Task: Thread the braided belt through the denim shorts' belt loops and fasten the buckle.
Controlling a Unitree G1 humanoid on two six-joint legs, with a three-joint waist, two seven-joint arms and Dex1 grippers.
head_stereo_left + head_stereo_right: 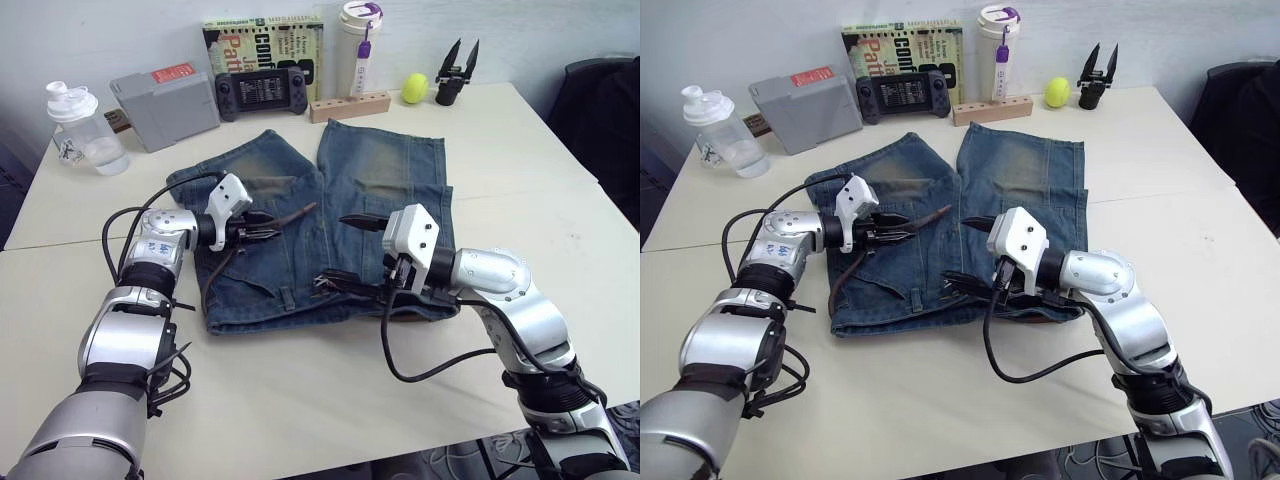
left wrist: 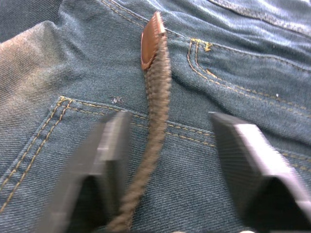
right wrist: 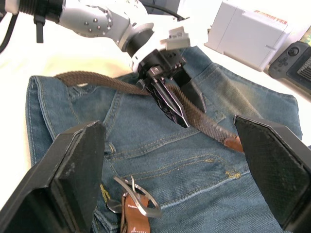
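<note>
Denim shorts point(image 1: 330, 215) flat on the table point(image 1: 300, 400), braided belt point(image 3: 204, 121) lying across them — left gripper point(image 3: 172, 104) closing on the strap, right gripper point(image 1: 350, 250) open above the buckle point(image 3: 138, 199).

Left gripper point(image 2: 165, 160): fingers blurred in left wrist view, cut off by frame bottom. Belt point(image 2: 156, 97) leaves that view at the bottom edge between them; can't tell if it touches either finger. Right arm hides the shorts' point(image 1: 300, 200) waistband on its side in head views, incl. most of the buckle point(image 3: 133, 196). Belt loops too small to tell whether belt is threaded. Right wrist view cuts off buckle's strap end at bottom edge.
</note>
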